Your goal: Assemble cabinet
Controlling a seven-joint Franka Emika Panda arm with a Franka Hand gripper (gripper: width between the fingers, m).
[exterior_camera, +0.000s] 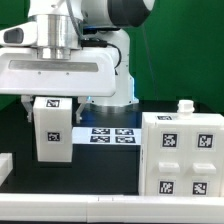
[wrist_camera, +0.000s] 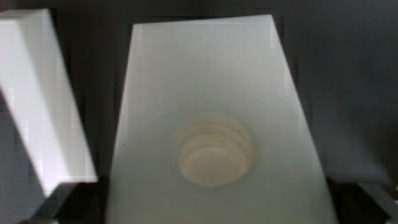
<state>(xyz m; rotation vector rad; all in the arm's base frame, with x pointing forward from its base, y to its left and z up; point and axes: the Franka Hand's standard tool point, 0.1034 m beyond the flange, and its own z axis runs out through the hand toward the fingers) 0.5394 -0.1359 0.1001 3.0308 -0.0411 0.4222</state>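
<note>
My gripper is shut on a matte white cabinet piece, a tall block with a black-and-white tag on top, and holds it above the table at the exterior view's left. The big white cabinet box, with several tags, stands at the exterior view's right, apart from the held piece. In the wrist view the held piece fills the middle between my gripper's dark fingers. Another white part shows beside it.
The marker board lies on the dark table behind, between the held piece and the cabinet box. A small white part sits at the exterior view's left edge. The robot base stands behind the board.
</note>
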